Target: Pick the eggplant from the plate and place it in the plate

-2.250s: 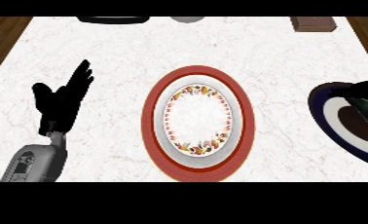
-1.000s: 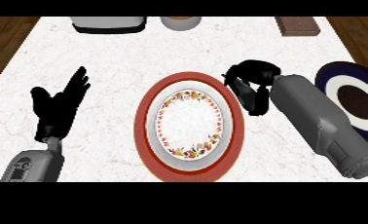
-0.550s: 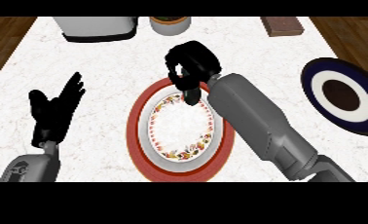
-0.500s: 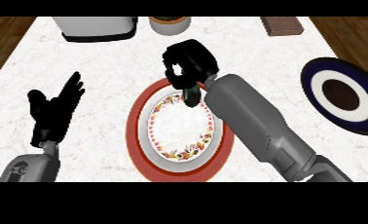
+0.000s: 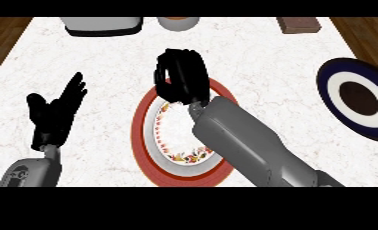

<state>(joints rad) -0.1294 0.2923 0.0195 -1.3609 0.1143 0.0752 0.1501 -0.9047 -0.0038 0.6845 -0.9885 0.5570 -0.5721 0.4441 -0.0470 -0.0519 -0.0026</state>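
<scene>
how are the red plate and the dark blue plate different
The red plate lies mid-counter with a floral plate stacked on it; the dark blue plate sits at the right edge, cut off by the view. The right hand hangs over the red one; nothing covers the blue one, which has a white ring and dark centre. Both lie flat.

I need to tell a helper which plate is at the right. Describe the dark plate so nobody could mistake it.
Start from the white marble counter and go to its right edge. The dark plate lies there, partly cut off by the view. Unlike the red-rimmed floral plate at the centre, it has a navy rim, a white ring and a dark brown middle.
</scene>
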